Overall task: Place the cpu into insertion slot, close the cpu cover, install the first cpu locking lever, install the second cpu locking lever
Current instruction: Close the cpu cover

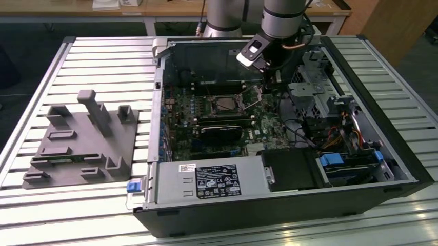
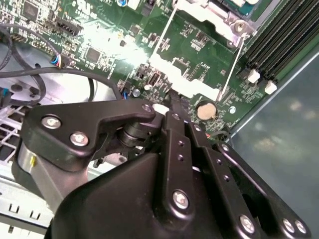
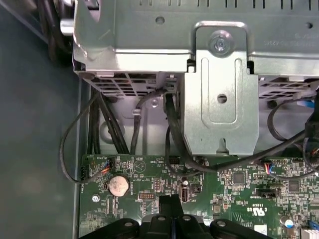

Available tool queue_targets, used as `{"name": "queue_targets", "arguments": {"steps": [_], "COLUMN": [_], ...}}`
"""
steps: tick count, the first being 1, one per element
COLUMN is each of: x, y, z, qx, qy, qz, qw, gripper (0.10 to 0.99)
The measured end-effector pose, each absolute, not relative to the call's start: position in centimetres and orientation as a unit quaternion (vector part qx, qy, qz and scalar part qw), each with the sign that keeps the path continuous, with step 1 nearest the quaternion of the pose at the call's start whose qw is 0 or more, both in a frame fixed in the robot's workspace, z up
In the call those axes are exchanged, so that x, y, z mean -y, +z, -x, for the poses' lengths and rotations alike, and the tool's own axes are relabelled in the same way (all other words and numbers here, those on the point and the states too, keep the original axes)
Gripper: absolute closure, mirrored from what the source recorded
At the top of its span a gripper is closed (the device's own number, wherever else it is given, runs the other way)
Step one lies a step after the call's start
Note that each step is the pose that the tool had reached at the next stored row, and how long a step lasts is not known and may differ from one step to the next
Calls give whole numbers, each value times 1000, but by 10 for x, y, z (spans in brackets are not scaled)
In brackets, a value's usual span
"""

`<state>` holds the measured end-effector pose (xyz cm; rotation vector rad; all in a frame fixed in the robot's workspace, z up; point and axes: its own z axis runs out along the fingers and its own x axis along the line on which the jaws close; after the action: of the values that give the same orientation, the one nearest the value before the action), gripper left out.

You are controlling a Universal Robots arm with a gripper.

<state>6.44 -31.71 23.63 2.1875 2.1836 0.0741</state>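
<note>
Pincer: the gripper (image 2: 175, 103) hangs inside the open computer case (image 1: 274, 210). Its fingers are drawn together to a narrow tip that meets the free edge of the cpu cover (image 2: 185, 82). I cannot tell whether that edge is pinched or only pressed.
Exterior view's left: a grey fixture block (image 1: 82, 138) lies on the slatted table (image 1: 383, 66), well apart from the work.
Centre: the insertion slot (image 1: 212, 105) sits in the green board. The dull square in it is, I judge, the cpu (image 1: 225, 105), already seated.
Toward the exterior view's right: the cover is swung open and tilted up, with the board showing through its window. A thin wire locking lever (image 2: 162, 37) stands unlatched beside it.
Further that way: a coin battery (image 3: 118, 185) lies near the fingertips, with black cables (image 3: 99, 124) and a metal drive cage (image 3: 219, 99) beyond.
Risk, slipping: so slim a contact could slide off the thin edge and let the cover drop.
Risk, snagging: the loose lever could catch under the cover as it closes.
Risk, crowding: the cables and cage leave the arm little room.
</note>
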Motion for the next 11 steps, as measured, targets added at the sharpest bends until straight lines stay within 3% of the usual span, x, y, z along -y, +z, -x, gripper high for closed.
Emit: {"name": "queue_targets", "arguments": {"steps": [5, 11], "x": [317, 317], "y": [236, 236], "z": [-64, -65], "qx": [-706, -706], "qy": [23, 7], "qz": [-707, -708], "qw": [24, 8], "gripper": [980, 980]}}
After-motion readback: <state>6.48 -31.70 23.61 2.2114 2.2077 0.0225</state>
